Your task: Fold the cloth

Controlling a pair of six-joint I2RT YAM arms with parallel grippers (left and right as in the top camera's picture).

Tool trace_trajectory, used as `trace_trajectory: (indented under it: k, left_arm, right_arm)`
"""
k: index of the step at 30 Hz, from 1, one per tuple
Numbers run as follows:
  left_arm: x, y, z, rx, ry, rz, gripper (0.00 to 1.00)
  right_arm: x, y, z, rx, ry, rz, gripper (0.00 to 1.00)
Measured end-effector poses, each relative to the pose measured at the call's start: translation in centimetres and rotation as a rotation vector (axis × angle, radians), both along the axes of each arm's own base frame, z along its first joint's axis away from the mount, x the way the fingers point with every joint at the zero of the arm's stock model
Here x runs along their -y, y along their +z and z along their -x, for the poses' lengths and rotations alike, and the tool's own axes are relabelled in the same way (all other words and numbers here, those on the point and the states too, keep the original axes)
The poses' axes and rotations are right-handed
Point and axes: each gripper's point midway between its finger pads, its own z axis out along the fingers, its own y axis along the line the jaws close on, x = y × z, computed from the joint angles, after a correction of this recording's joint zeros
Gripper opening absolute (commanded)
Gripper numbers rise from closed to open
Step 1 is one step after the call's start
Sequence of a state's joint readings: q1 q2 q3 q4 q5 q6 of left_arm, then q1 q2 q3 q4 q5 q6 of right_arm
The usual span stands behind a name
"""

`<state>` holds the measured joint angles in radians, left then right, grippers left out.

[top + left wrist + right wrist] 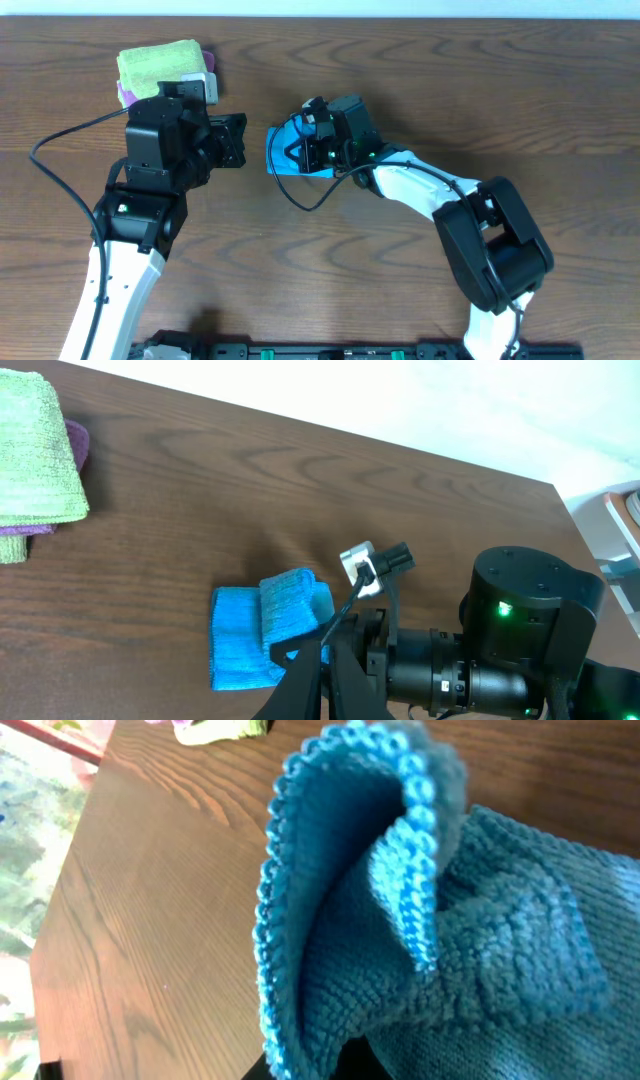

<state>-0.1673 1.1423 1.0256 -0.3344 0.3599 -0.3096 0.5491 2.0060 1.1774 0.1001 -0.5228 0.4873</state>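
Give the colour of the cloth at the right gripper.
Plain bright sky blue, no pattern. The cloth shows best in the right wrist view.

plain sky-blue cloth (240, 645), lime-green cloth (160, 65), brown wood-grain table (420, 70)

cloth (279, 156) partly under right end effector (303, 149)

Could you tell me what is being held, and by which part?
The right gripper pinches the cloth by a fold of its hemmed edge; the left gripper, shut, holds nothing.
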Motion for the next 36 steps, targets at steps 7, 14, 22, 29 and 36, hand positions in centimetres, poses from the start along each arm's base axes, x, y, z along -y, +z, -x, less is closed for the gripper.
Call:
trace_trajectory:
  k: [7,14,22,29,36]
  left_arm:
    - [0.0,0.0,0.0,0.000,0.000,0.000,0.06]
    - [0.0,0.0,0.0,0.001,0.000,0.000,0.06]
    - [0.0,0.0,0.0,0.001,0.000,0.000,0.06]
    - [-0.1,0.2,0.0,0.016,-0.008,-0.015,0.06]
    - [-1.4,1.3,0.4,0.042,0.026,-0.013,0.06]
  right_arm:
    - [-0.6,-1.1,0.3,-0.010,0.009,0.001,0.01]
    - [-1.0,-2.6,0.4,-0.045,-0.002,0.000,0.27]
    - [-1.8,-0.8,-0.6,-0.003,-0.015,-0.074,0.87]
    - [-1.8,0.9,-1.6,0.000,-0.009,-0.136,0.85]
    - [0.3,3.0,-4.0,-0.032,-0.017,-0.183,0.84]
